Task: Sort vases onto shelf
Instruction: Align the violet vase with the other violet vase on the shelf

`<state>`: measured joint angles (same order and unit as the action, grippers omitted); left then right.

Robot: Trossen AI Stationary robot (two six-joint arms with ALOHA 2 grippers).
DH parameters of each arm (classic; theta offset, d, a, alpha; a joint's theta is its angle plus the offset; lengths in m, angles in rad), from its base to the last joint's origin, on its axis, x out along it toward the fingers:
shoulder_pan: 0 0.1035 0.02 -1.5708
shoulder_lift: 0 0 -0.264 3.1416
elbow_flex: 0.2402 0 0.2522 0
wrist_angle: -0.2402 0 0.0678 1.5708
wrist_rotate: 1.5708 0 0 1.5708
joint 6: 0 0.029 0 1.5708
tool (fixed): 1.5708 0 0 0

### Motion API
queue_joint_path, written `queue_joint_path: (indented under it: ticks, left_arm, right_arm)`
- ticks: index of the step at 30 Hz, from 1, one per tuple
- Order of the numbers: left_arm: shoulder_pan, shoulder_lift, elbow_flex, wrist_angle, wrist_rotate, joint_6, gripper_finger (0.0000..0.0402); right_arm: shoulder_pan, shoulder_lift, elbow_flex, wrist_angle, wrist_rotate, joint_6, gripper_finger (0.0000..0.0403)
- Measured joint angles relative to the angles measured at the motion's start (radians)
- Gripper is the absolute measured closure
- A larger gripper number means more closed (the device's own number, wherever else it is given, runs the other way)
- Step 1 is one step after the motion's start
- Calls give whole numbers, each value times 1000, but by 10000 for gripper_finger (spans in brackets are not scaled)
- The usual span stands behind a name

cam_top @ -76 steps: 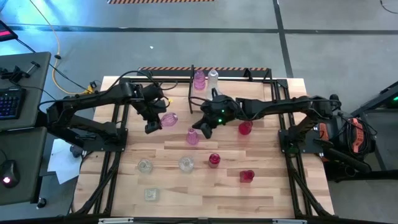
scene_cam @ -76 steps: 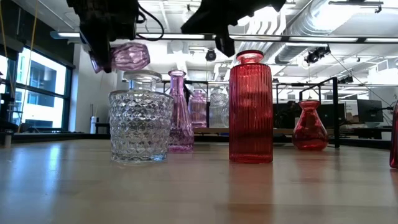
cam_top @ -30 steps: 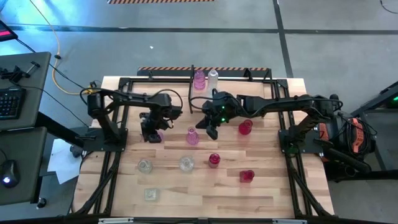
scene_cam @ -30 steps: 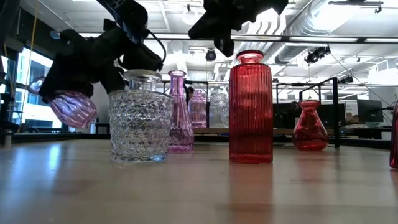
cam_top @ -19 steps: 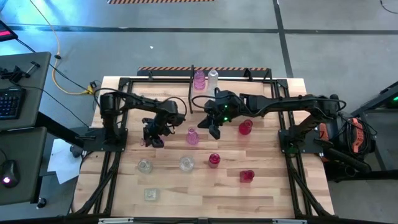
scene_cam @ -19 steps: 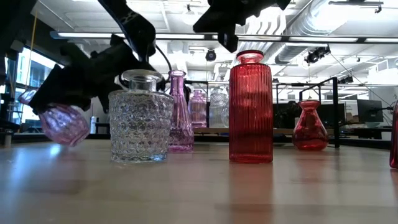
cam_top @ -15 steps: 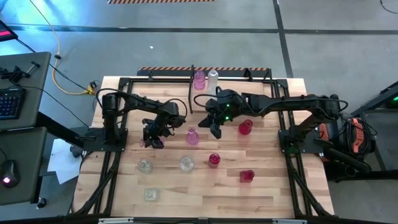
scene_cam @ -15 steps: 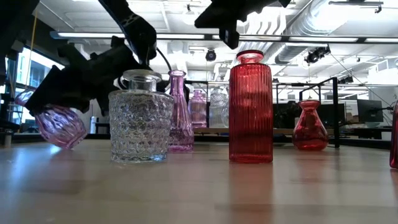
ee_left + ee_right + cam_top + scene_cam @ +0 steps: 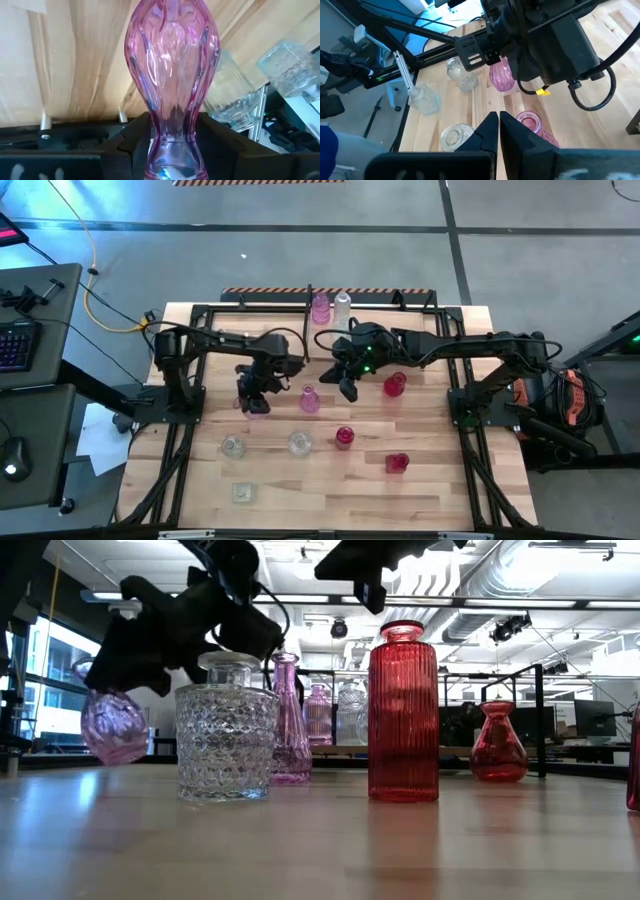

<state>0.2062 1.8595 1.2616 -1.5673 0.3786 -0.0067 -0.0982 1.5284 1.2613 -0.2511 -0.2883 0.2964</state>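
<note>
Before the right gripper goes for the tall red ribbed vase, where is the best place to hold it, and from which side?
Probably the short narrow neck of the tall red ribbed vase, coming from above. It stands upright with straight, wide ribbed walls, while the right gripper, now shut, hangs above the table.

**Both arms over the table's middle**

The left gripper (image 9: 254,402) hangs over a pink vase (image 9: 257,409). The right gripper (image 9: 348,391) hovers beside another pink vase (image 9: 309,400). Red vases (image 9: 345,437) and clear vases (image 9: 299,443) dot the wooden table (image 9: 330,490).
</note>
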Motion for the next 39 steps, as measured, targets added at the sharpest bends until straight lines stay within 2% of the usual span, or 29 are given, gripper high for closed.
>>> queue_joint_path:
  ticks: [10,20,30,33,36,39]
  left_arm:
    - [0,0,3,33,-4,-18,259]
    - [-12,0,2,142,-30,-62,252]
    - [-25,0,2,113,-54,-63,227]
    - [-25,-4,2,71,-94,-62,225]
    - [-25,-52,1,77,-160,-64,225]
    - [-22,-162,1,169,-189,-107,224]
  right_arm:
    - [3,1,0,0,0,0,402]
    - [3,1,0,0,-4,1,402]
    - [3,1,0,-1,-8,-9,402]
    - [3,1,0,-1,-8,-9,402]
    - [3,1,0,-1,-8,-8,402]
    - [2,1,0,-1,-8,1,402]
